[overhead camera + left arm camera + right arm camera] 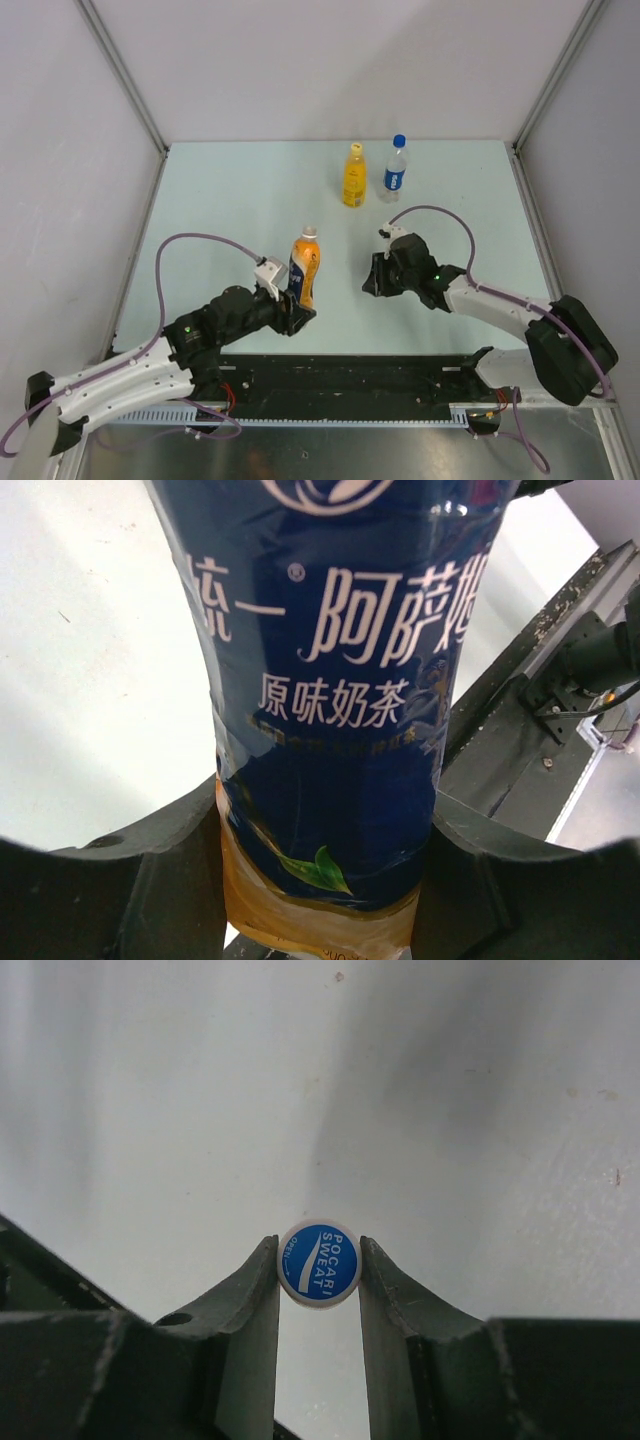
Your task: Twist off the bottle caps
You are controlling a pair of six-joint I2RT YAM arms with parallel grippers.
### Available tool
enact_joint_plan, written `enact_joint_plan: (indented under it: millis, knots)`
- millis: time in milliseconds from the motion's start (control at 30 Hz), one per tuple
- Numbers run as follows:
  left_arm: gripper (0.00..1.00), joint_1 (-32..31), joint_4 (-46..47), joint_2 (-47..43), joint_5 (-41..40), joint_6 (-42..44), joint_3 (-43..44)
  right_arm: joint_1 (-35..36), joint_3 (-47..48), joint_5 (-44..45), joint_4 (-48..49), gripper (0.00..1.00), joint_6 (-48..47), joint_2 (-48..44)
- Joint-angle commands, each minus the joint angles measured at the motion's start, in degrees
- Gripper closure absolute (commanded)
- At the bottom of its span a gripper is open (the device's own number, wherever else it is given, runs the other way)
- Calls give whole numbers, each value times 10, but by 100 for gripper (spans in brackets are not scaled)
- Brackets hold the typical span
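Note:
My left gripper [298, 306] is shut on the lower part of the orange bottle with the blue label [305, 268] and holds it tilted over the table. In the left wrist view the bottle [330, 680] fills the gap between the fingers [130, 900]. Its neck [310, 233] looks pale. My right gripper [370, 278] is to the right of that bottle. In the right wrist view it [319, 1280] is shut on a small round white cap with a blue printed top [319, 1262], above the table. The yellow bottle [354, 176] and the clear bottle [396, 170] stand capped at the back.
The pale table [230, 200] is walled by white panels with metal posts. A black rail [350, 375] runs along the near edge between the arm bases. Purple cables loop from both wrists.

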Motion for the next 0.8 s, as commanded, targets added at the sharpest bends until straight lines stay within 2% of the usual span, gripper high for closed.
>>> enact_joint_plan:
  millis: [0,67,267,400,500,767]
  knots:
    - [100,-3,64,27,11,-8,-19,15,-3,47,77,79,-3,32]
    - [100,-3,72,38,9,-7,-24,17,-4,52,85,68,0,43]
    - [100,-3,81,51,0,-3,-37,19,-4,35,83,24,4,27]
    - [100,-3,83,58,-6,13,-33,19,-4,37,68,7,4,-8]
    - [100,-3,85,72,-12,22,-29,19,-4,32,66,1,4,-42]
    - [100,-3,89,126,-6,38,-9,12,-2,8,65,1,0,-67]
